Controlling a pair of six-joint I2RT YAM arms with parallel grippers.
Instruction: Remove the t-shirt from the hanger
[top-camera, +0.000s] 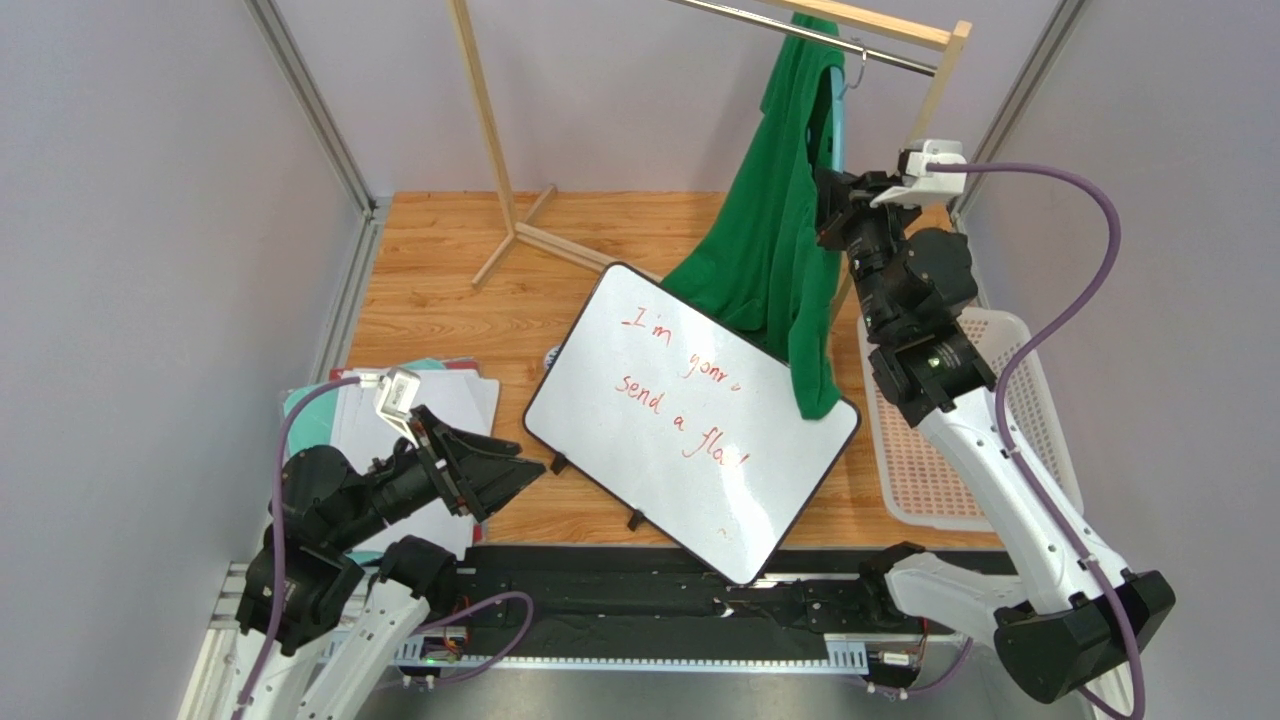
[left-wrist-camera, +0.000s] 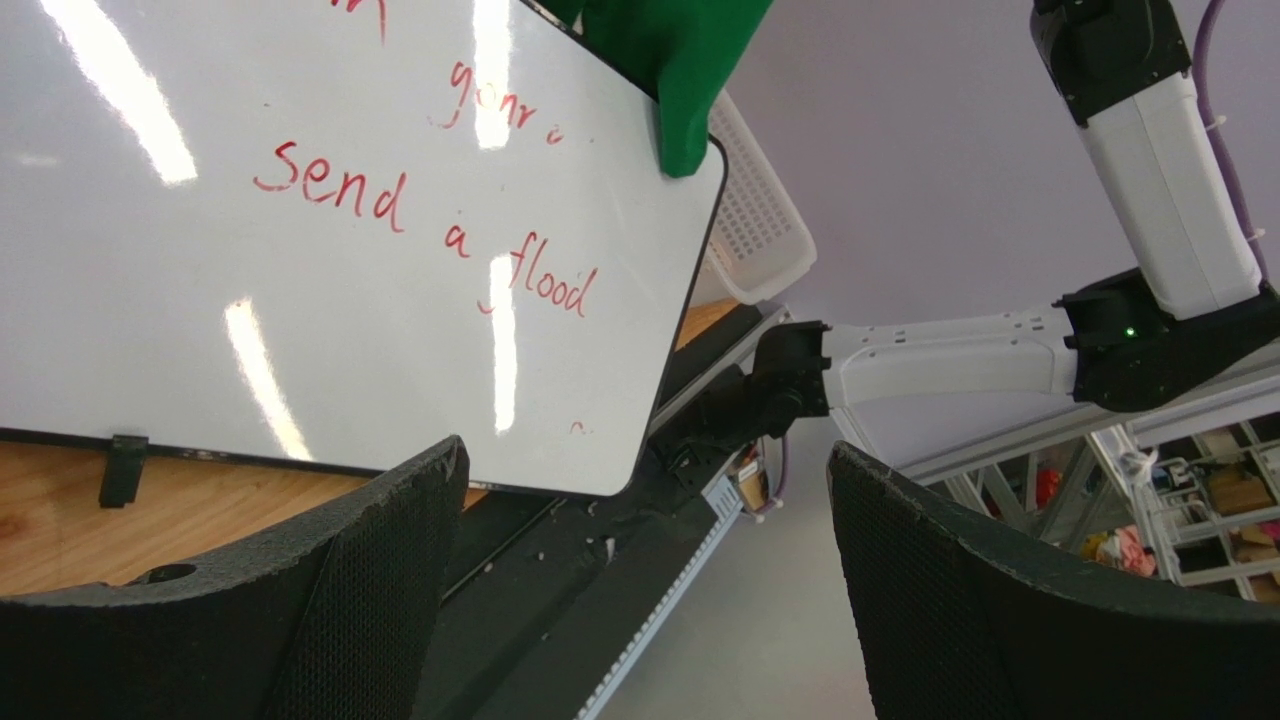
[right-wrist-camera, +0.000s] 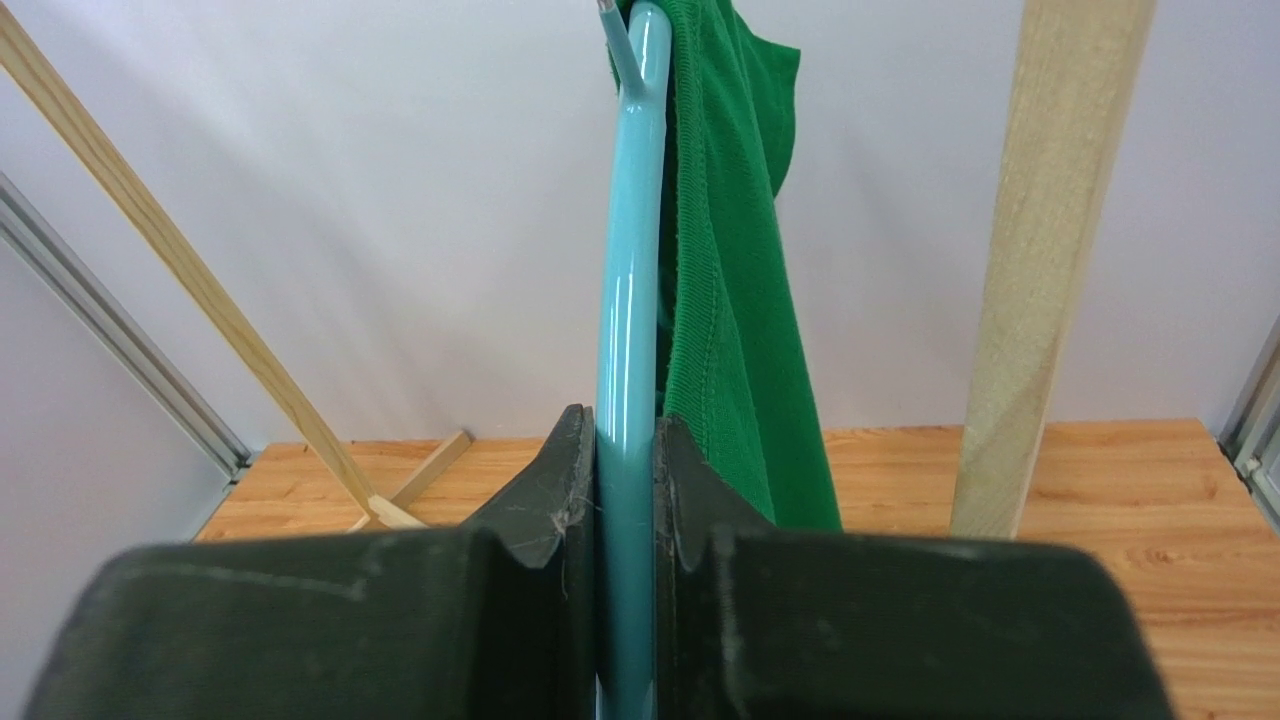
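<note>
The dark green t-shirt (top-camera: 774, 225) hangs from the wooden rack at the back right, draped down over the whiteboard's far corner. In the right wrist view the light-blue hanger (right-wrist-camera: 631, 270) runs up between my fingers, with the t-shirt (right-wrist-camera: 736, 255) just to its right. My right gripper (right-wrist-camera: 628, 465) is shut on the hanger's bare arm; it sits beside the shirt (top-camera: 836, 203) in the top view. My left gripper (left-wrist-camera: 646, 585) stands wide open and holds nothing, high above the table at the near left (top-camera: 511, 473), far from the shirt. A green hem tip (left-wrist-camera: 676, 75) shows in its view.
A whiteboard (top-camera: 684, 413) with red writing lies tilted mid-table. A white basket (top-camera: 962, 450) sits at the right, under the right arm. Papers (top-camera: 436, 405) lie at the left. The rack's wooden post (right-wrist-camera: 1037, 255) stands close to the right of the hanger.
</note>
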